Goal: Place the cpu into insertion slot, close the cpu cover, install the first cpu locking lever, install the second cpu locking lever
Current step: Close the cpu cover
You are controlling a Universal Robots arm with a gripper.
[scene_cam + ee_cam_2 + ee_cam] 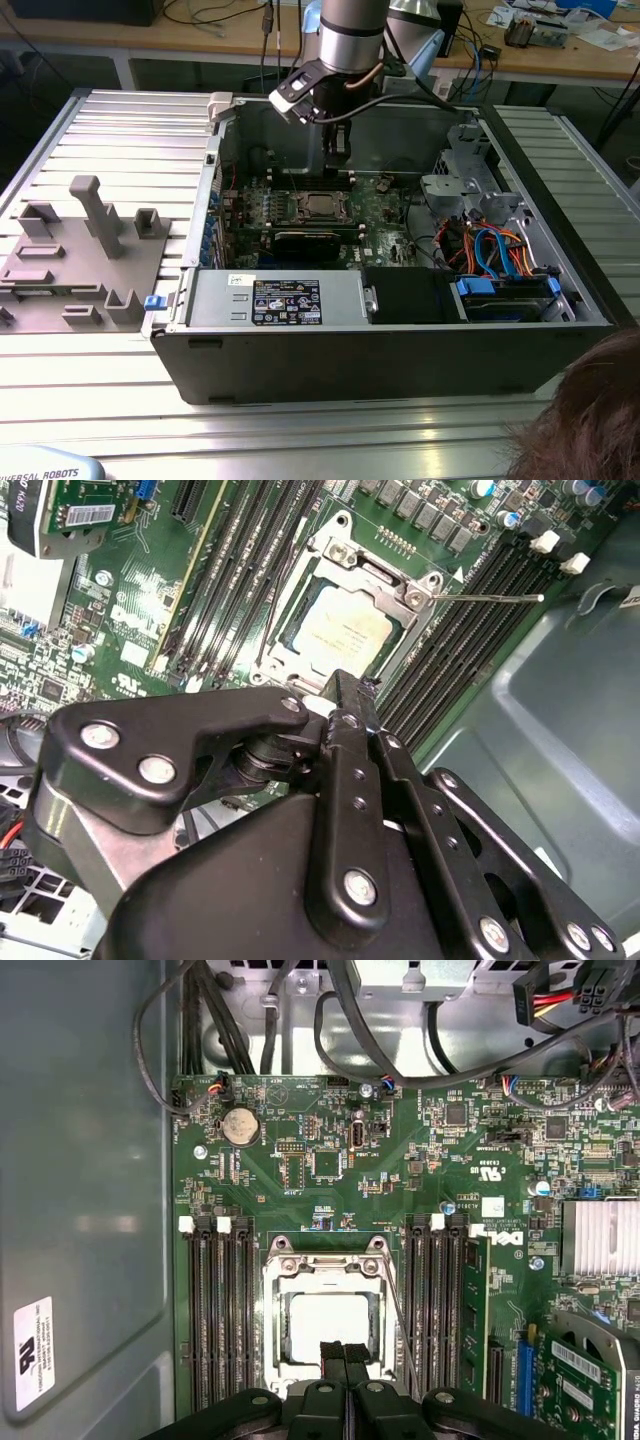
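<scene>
A wooden bench [100, 38] (cable-strewn) stands behind the ribbed metal table [300, 440].

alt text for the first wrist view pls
The gripper, jaws shut, hangs over the cpu, which lies framed by the silvery cpu cover on the green motherboard. Black memory slots flank it on both sides.

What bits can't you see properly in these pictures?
First wrist view: the gripper covers one edge of the cpu and cpu cover.
Second wrist view: the gripper hides one corner of the cpu cover.
Exterior view: too small to tell if the cpu cover is locked.
</scene>
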